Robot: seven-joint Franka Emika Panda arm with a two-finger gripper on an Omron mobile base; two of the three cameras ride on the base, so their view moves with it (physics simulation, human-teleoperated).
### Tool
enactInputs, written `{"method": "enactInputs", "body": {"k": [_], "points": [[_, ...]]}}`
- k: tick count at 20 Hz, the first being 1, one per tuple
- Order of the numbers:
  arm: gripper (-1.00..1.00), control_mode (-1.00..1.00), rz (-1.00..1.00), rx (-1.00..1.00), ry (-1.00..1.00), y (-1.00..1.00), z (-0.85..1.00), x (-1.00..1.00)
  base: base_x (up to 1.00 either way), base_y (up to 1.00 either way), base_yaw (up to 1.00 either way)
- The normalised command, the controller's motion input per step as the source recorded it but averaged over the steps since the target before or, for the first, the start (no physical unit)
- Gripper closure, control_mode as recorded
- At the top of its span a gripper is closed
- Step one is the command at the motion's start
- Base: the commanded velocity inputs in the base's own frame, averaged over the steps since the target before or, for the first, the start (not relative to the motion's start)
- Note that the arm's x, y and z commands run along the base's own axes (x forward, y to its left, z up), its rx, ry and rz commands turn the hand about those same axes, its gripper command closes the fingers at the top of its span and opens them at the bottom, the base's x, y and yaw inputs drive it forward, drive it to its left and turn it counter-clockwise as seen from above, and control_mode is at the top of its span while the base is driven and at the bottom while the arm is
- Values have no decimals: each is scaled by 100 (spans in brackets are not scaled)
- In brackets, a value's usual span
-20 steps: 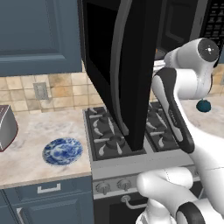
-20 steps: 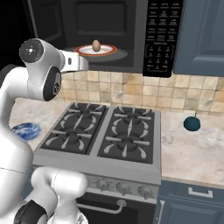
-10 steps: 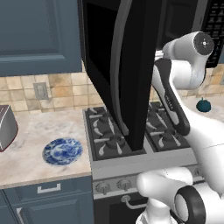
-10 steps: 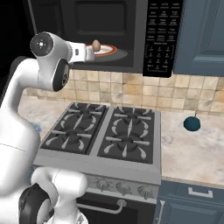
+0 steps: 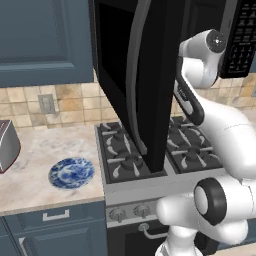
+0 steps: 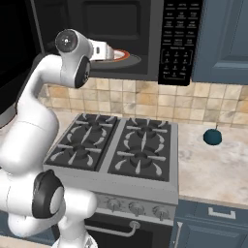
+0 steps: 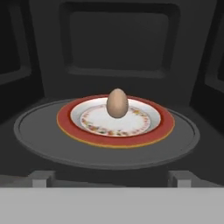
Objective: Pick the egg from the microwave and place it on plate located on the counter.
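Since earlier frame: arm has swung forward, hand now reaching into microwave [image 6: 145, 38] mouth, hiding egg from right base view.

Egg [image 7: 117, 103]: upright, centred on red-rimmed dish [image 7: 116, 121], on grey turntable [image 7: 43, 135] inside microwave cavity. Untouched.

Gripper [image 7: 111, 178]: released, jaws spread wide, fingertips [image 7: 41, 178] short of dish, holding nothing.

Step in hand: approach to pick. Next, by judgement: advance straight, straddle egg, close gently.

Blue-and-white plate [image 5: 71, 173]: on counter [image 5: 30, 185] left of stove [image 5: 150, 155], well apart from microwave.

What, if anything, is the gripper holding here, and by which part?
Nothing is held. The gripper is open, short of the egg, which stands untouched on its red-rimmed dish.
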Motion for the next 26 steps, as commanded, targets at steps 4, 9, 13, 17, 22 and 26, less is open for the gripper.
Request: {"method": "enactInputs", "body": {"k": [4, 9, 13, 17, 22, 26], "points": [[-100, -100, 0, 0, 0, 0, 6, 79, 0, 0, 0], [-100, -100, 0, 0, 1, 0, 13, 65, 0, 0, 0], [-100, -100, 0, 0, 4, 0, 18, 47, 0, 0, 0], [-100, -100, 0, 0, 3, 0, 12, 41, 0, 0, 0], [-100, -100, 0, 0, 5, 0, 9, 29, 0, 0, 0], [-100, -100, 0, 0, 2, 0, 0, 25, 0, 0, 0]]}}
